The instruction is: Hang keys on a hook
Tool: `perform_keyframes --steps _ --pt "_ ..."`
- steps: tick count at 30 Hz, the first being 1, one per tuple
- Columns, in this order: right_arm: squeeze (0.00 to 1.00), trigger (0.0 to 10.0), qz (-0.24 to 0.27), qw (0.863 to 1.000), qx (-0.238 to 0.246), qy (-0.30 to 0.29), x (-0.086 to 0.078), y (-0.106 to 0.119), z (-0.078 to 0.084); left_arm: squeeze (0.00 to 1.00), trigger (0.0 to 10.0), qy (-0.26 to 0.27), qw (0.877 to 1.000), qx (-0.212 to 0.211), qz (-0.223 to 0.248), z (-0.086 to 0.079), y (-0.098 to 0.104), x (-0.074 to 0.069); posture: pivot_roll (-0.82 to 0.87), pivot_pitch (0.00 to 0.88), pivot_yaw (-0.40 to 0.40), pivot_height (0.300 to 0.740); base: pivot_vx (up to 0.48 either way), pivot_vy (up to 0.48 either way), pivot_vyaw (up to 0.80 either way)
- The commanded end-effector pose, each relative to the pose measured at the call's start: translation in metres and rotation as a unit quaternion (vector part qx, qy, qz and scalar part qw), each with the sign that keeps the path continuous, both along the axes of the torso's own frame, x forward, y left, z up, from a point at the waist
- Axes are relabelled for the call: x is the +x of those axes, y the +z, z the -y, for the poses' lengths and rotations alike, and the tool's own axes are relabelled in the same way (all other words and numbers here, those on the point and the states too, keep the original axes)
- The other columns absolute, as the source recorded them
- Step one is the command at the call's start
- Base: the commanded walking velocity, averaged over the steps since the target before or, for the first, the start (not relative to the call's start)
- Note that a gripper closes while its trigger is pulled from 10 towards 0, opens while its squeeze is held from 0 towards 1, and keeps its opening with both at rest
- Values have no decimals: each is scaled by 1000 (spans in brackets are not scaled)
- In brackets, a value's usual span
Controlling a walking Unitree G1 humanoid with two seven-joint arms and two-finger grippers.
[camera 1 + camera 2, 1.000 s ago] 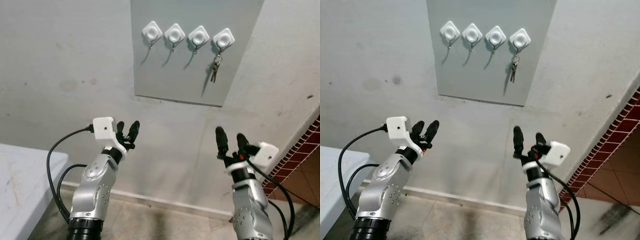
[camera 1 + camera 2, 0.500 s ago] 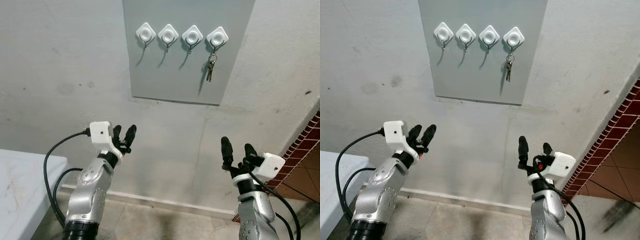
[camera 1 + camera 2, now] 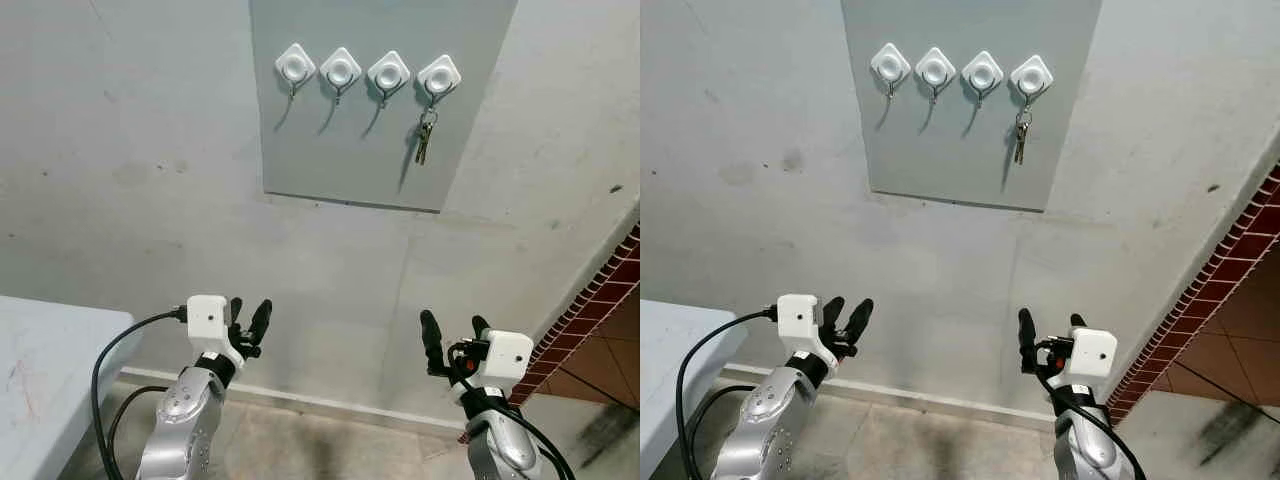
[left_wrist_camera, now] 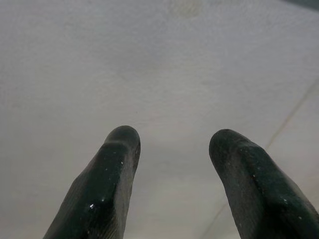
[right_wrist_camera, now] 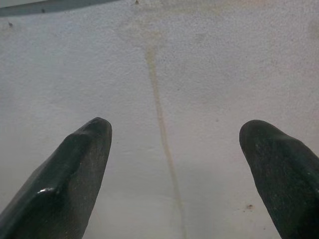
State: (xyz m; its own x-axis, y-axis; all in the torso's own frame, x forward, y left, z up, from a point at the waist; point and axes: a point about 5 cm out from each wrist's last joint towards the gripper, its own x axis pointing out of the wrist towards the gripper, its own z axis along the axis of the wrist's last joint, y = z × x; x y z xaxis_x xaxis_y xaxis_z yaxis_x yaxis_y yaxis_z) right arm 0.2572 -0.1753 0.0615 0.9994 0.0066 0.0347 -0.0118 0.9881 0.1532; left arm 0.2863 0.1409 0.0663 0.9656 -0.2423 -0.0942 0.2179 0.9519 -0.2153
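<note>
Low before the wall, both the left gripper and right gripper hold their jaws parted and empty, while the keys hang at one o'clock on the rightmost hook of the grey panel.

Both silver arms are raised low in front of the body, the left gripper pointing level toward the wall with its two black fingers slightly parted and empty, the right gripper likewise level, its fingers spread wider and holding nothing.
</note>
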Motion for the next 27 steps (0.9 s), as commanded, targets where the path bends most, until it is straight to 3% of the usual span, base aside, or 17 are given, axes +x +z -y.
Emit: perform_keyframes --steps 1,8,10,19,20,21,24,25,27 --pt "0 10000 -1 1000 -12 0 3 0 1 0 10000 10 1000 12 4 -4 1 4 -30 0 -8 740 0 0 0" --pt "0 10000 -40 999 -25 -8 -3 -21 4 0 10000 11 999 30 -15 -7 -15 4 -31 0 7 740 0 0 0" --pt "0 10000 -69 997 -29 -10 -8 -36 5 0 10000 14 999 32 -39 -9 -29 2 -36 0 12 740 0 0 0" --pt "0 10000 -85 996 -32 -10 -10 -43 7 0 10000 15 998 39 -48 -9 -34 1 -38 0 16 740 0 0 0" --pt "0 10000 -143 989 -39 -8 -15 -64 10 0 10000 12 993 73 -87 -7 -52 -4 -57 0 24 740 0 0 0" --pt "0 10000 -232 971 -60 -4 -30 -94 17 0 10000 -7 985 103 -135 0 -76 -15 -48 0 22 740 0 0 0" --pt "0 10000 -274 960 -62 -12 -38 -105 22 0 10000 -23 980 117 -161 5 -88 -25 -45 0 18 740 0 0 0" --pt "0 10000 -302 951 -68 -11 -47 -113 24 0 10000 -30 972 134 -189 7 -100 -36 -39 0 4 740 0 0 0" --pt "0 10000 -318 945 -74 -11 -53 -118 25 0 10000 -30 971 128 -199 7 -104 -41 -39 0 4 740 0 0 0"
